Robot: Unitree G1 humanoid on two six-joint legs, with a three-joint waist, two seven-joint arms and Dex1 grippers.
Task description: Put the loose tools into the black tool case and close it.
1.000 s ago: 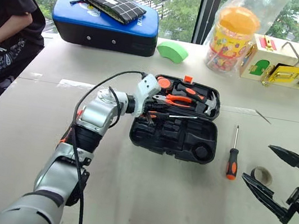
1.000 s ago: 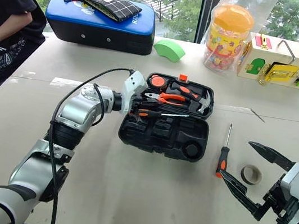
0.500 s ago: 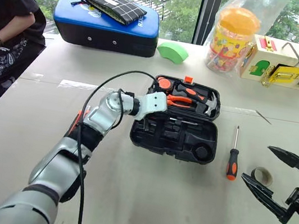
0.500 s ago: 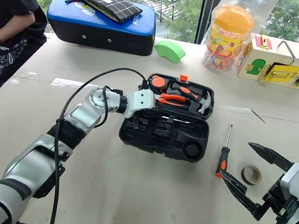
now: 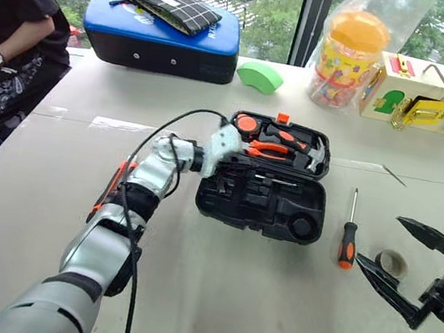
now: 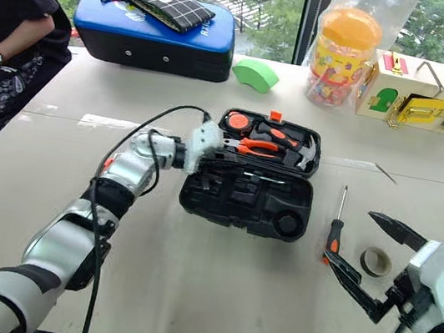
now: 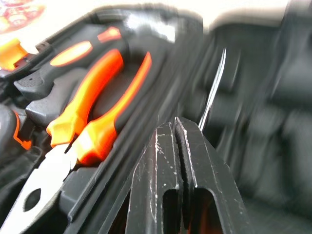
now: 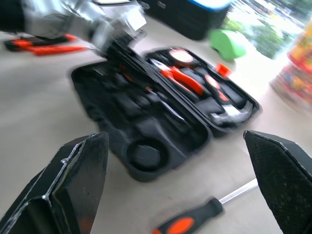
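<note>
Black-sleeved person (image 5: pixel 8 23): stood at the counter's far left edge, one wrist wearing a watch.
Blue case (image 5: pixel 159 38): lay at the back left of the counter (image 5: pixel 213 275), a checked pouch (image 5: pixel 173 5) on top of it.
Left hand (image 7: pixel 174 127): fingers pressed together with nothing between them, tips at the left edge of the tool case, over its near half.
Tool case (image 5: pixel 260 202): black moulded plastic, lay open mid-counter; the far half held orange-handled pliers (image 5: pixel 265 149) and a hammer (image 5: pixel 297 144), and a thin metal shaft (image 7: pixel 213 87) lay across the near half just past the left fingertips.
Green block (image 5: pixel 259 77): sat behind the tool case.
Orange-lidded jar (image 5: pixel 346 58): stood at the back, right of the block.
Screwdriver (image 5: pixel 348 232): lay loose on the counter just right of the tool case, orange-and-black handle toward the robot.
Tape ring (image 5: pixel 393 262): lay right of the screwdriver handle, near the right hand.
Right hand (image 6: pixel 368 257): fingers spread wide apart, empty, hanging above the counter near the tape ring.
Wooden latch box (image 5: pixel 432 94): stood at the back right.
</note>
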